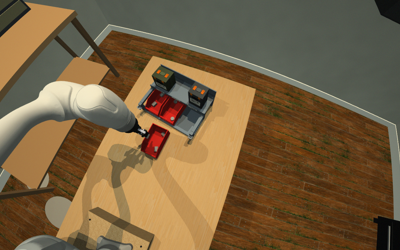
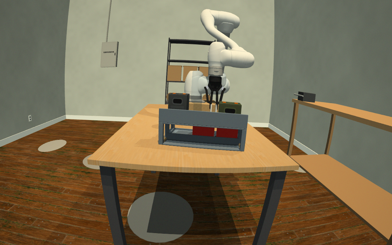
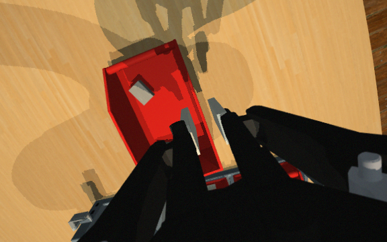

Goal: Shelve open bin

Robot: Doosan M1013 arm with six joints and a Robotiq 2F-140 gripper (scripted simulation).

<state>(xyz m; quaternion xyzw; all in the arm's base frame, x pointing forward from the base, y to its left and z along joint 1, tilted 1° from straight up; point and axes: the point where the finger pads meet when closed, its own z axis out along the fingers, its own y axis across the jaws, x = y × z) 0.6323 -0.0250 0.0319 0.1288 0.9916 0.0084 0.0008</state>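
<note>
The red open bin (image 1: 151, 142) (image 3: 161, 115) stands on the table in front of the shelf, its low front facing away from it. It holds a grey part (image 1: 156, 148) (image 3: 141, 92) near the front and another (image 1: 163, 134) near the rear. My gripper (image 1: 147, 135) (image 2: 213, 108) (image 3: 201, 114) is slightly open and holds nothing; its fingertips are over one side wall of the bin, one on each side in the wrist view. Their exact height is unclear. On the shelf (image 1: 180, 88) (image 2: 203, 118), two red bins (image 1: 157, 100) (image 1: 171, 111) stand side by side. The free place (image 1: 192, 118) is at the right end in the top view.
A green box (image 1: 163, 77) (image 2: 230, 107) and a dark box (image 1: 198, 94) (image 2: 178, 101) stand on the shelf's upper board, behind the bins. The shelf's side rail and front lip bound the free place. A side bench (image 1: 36, 34) (image 2: 358, 113) stands beside the table.
</note>
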